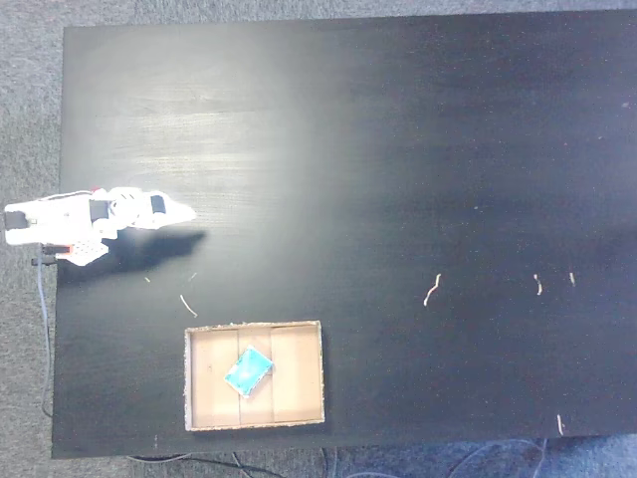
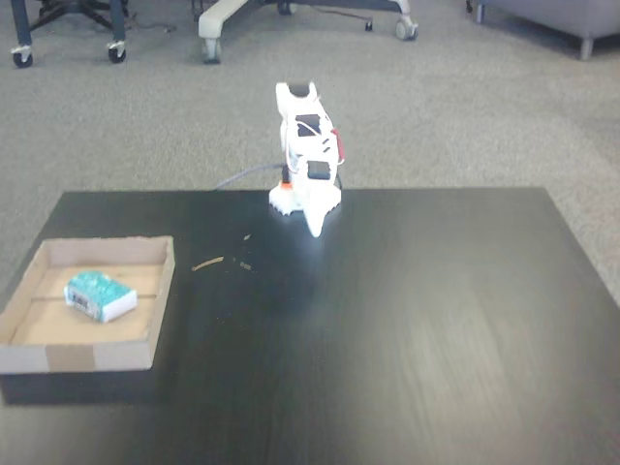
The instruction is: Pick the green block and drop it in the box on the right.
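Black table, grey carpet, chair casters.

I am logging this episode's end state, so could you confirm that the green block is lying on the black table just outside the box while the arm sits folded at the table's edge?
Not quite. The green block is lying inside the box, on its cardboard floor, not on the black table; both fixed views show this. The arm does sit folded at the table's edge.

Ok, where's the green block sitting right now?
The green block lies on the floor of the box, near its middle; in both fixed views the gripper is away from the box.
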